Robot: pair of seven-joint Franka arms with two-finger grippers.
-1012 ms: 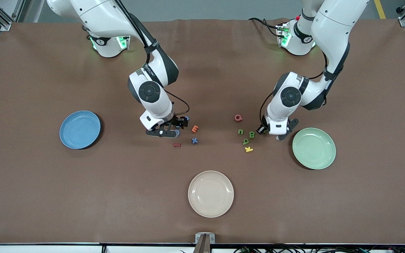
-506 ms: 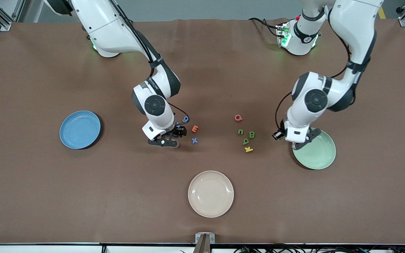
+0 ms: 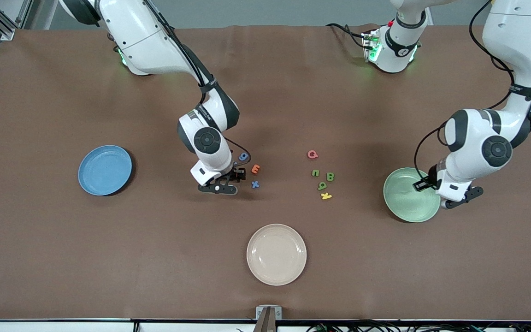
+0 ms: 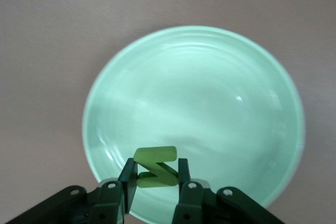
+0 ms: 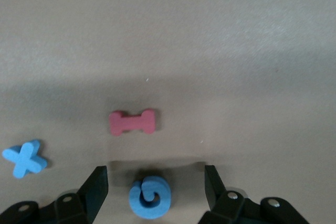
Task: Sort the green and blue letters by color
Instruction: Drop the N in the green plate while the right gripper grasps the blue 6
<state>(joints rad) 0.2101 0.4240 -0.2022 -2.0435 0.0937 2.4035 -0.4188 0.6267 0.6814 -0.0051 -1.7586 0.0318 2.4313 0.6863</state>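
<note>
My left gripper (image 4: 156, 176) is shut on an olive-green Z letter (image 4: 156, 167) and holds it over the green plate (image 4: 210, 103); in the front view the gripper (image 3: 454, 197) is above the plate's (image 3: 406, 198) edge toward the left arm's end. Three green letters (image 3: 322, 186) lie mid-table. My right gripper (image 5: 156, 179) is open and low, straddling a round blue letter (image 5: 150, 198) on the table; in the front view it (image 3: 221, 184) hides that letter. A blue X (image 3: 255, 184) and a blue 9 (image 3: 244, 157) lie beside it.
A red I (image 5: 132, 123) lies just past the round blue letter. An orange E (image 3: 256, 169), a pink Q (image 3: 312, 154) and a yellow K (image 3: 326, 196) lie among the letters. A blue plate (image 3: 104, 169) sits toward the right arm's end, a beige plate (image 3: 276, 254) nearest the camera.
My left gripper has carried the green Z from beside the green letters to over the green plate. My right gripper has shifted slightly nearer the camera and now covers the red I.
</note>
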